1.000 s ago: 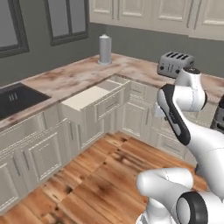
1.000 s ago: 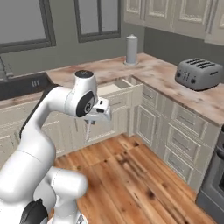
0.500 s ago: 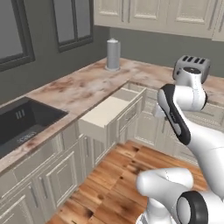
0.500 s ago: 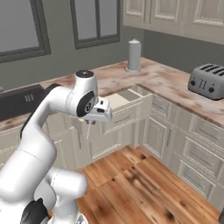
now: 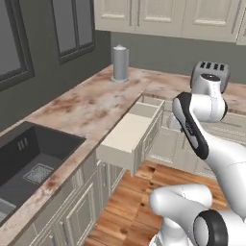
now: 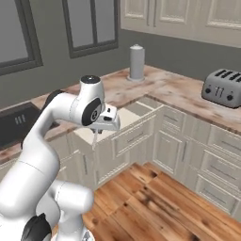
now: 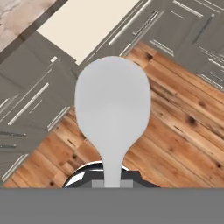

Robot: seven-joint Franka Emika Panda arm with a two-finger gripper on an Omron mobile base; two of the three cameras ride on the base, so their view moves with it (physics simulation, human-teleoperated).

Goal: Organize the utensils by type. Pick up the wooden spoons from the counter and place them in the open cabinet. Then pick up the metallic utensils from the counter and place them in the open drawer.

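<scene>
Home kitchen: cream panelled cabinets (image 6: 221, 164), marbled worktop (image 5: 91, 103), sink (image 5: 33, 161), toaster (image 6: 222, 87), wood floor (image 6: 155, 202).

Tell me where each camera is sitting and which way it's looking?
Left base view: behind the arm's left, looking forward and down at the worktop, sink and open drawer; white arm at lower right.
Right base view: behind the arm's right, facing the same corner; arm at lower left, gripper holding a thin utensil.
Hand view: on the hand, looking down along the gripper at the white spoon it holds, over the wooden floor and drawer.
Both base views share the drawer, grey canister and toaster.
</scene>
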